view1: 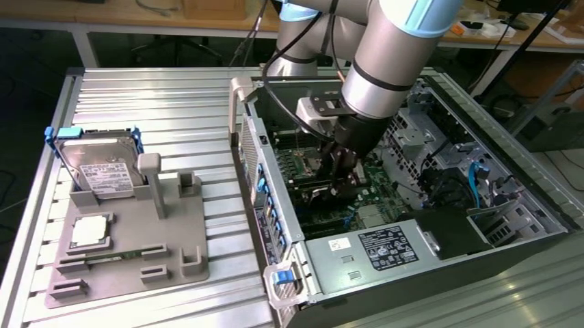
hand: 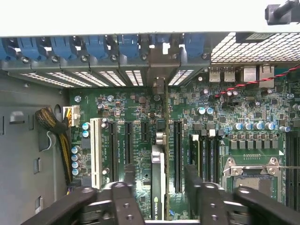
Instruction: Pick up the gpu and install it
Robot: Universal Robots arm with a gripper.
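Black gripper fingers [hand: 129,192] fill the near edge of the wrist view, set narrowly on either side of the gpu [hand: 158,183], which stands on edge between them over the green motherboard [hand: 136,117]; the fingers are not yet closed on the card, its thin dark edge running away from the camera toward the row of blue slot clips [hand: 93,47] and its silver end bracket [hand: 159,75] sitting among the slot covers. That close view also shows the long black expansion slots [hand: 113,150], a white slot [hand: 97,150], a bundle of braided cables [hand: 51,122] and the metal processor socket [hand: 251,176]. In the exterior view the open computer case [view1: 511,225] lies on its side on the ribbed metal table [view1: 155,102], and the grey robot arm [view1: 392,61] reaches down into it, the gripper [view1: 342,174] low over the board. Well apart, on the exterior view's left, a grey holder tray [view1: 128,266] carries a silver hard drive [view1: 100,167] standing upright in a blue frame and a small square processor chip [view1: 91,231] lying flat.
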